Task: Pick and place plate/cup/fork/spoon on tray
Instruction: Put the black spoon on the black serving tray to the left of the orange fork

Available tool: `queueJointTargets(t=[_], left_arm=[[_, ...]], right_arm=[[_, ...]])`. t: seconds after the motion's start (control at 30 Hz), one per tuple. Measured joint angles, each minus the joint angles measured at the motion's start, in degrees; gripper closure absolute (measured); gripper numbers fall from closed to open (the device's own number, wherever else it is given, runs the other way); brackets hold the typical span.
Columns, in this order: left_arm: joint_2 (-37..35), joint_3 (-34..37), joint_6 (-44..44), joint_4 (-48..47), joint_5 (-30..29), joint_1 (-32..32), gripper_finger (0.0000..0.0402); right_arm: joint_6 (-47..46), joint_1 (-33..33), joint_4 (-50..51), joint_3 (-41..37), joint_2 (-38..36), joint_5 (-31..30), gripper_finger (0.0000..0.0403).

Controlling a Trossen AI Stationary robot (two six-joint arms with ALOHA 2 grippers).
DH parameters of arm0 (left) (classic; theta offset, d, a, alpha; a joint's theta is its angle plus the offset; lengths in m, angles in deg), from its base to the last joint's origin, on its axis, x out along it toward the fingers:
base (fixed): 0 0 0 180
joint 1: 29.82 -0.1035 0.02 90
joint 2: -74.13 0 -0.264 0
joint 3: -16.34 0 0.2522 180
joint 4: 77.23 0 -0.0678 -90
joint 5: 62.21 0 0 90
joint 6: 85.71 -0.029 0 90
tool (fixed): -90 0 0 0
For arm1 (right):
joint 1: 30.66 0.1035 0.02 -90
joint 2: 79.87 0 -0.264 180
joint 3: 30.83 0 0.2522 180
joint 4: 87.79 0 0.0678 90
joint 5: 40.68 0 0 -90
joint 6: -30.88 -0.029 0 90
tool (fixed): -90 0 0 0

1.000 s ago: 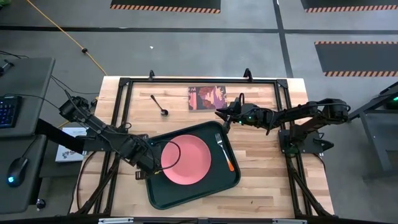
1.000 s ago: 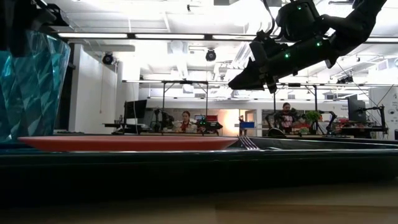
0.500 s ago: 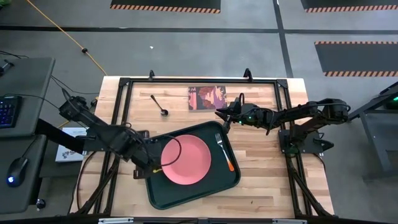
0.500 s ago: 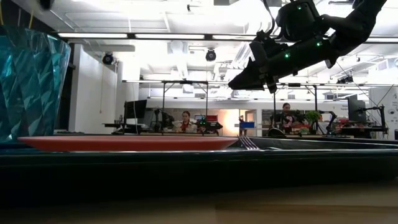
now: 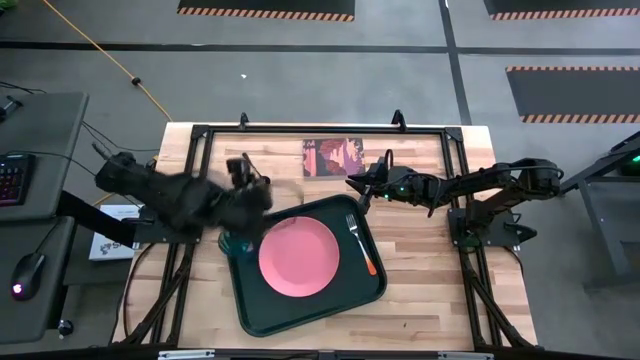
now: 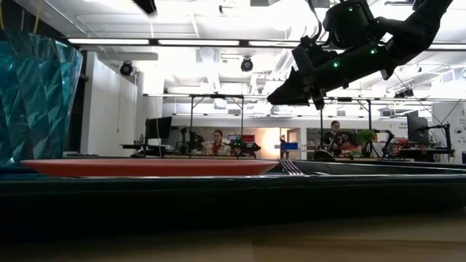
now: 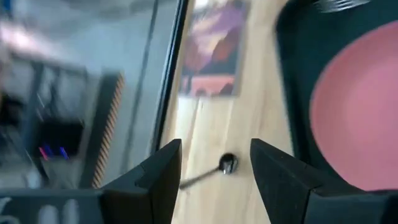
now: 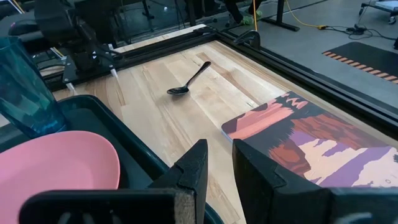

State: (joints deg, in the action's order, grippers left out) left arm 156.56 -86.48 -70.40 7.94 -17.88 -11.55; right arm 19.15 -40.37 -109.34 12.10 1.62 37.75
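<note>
The dark green tray (image 5: 335, 308) holds the pink plate (image 5: 298, 256), lying flat. The orange-handled fork (image 5: 358, 243) lies to the plate's right. The teal cup (image 5: 236, 243) stands upright on the tray's left corner, and also shows in the low view (image 6: 36, 102). The dark spoon (image 7: 227, 163) lies on the wood beyond the tray. It also shows in the right wrist view (image 8: 186, 84). My left gripper (image 7: 214, 180) is open and empty above the spoon, and shows blurred in the high view (image 5: 255, 188). My right gripper (image 5: 352, 185) hovers over the tray's far corner, fingers almost together, empty.
A dark-red square picture (image 5: 332, 157) lies flat near the table's far edge, right of the spoon. A black frame (image 5: 300, 129) runs around the tabletop. Bare wood lies to the right of the tray and along the near edge. People stand in the room behind.
My left gripper has drawn back from the cup. It has then swung up and fast toward the far edge, to above the spoon. The cup has stayed upright on the tray.
</note>
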Motion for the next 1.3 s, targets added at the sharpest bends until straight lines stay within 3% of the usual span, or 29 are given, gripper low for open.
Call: queueJointTargets(t=[0.13, 0.27, 0.43, 0.7, 0.83, 1.03, 1.3], left_arm=[[0.0, 4.9, -3.6, 6.7, 7.8, -13.1, 0.0219], [1.4, 10.8, -8.3, 19.2, 18.3, -25.3, 0.0214], [5.8, 16.6, -8.5, 23.3, 27.3, -33.5, 0.0213], [14.7, 25.0, -6.6, 28.9, 25.2, -33.3, 0.0213], [17.3, 27.2, -2.4, 29.9, 21.0, -32.5, 0.0213], [18.1, 28.3, 0.6, 30.0, 17.2, -31.6, 0.0213], [18.3, 28.3, 3.1, 31.7, 16.8, -32.2, 0.0213]], right_arm=[[0.0, 0.0, 0.0, 0.0, 0.0, 0.0, 0.0336], [0.0, 0.0, 0.0, 0.0, 0.0, 0.0, 0.0336], [0.1, 0.0, 0.6, 0.0, 0.0, 0.0, 0.0336], [0.2, 0.0, 2.2, 0.0, 0.0, 0.0, 0.0336], [0.2, 0.0, 2.1, 0.0, 0.0, 0.0, 0.0336], [0.1, 0.0, 2.1, 0.0, 0.0, 0.0, 0.0336], [0.1, 0.0, 2.2, 0.0, 0.0, 0.0, 0.0336]])
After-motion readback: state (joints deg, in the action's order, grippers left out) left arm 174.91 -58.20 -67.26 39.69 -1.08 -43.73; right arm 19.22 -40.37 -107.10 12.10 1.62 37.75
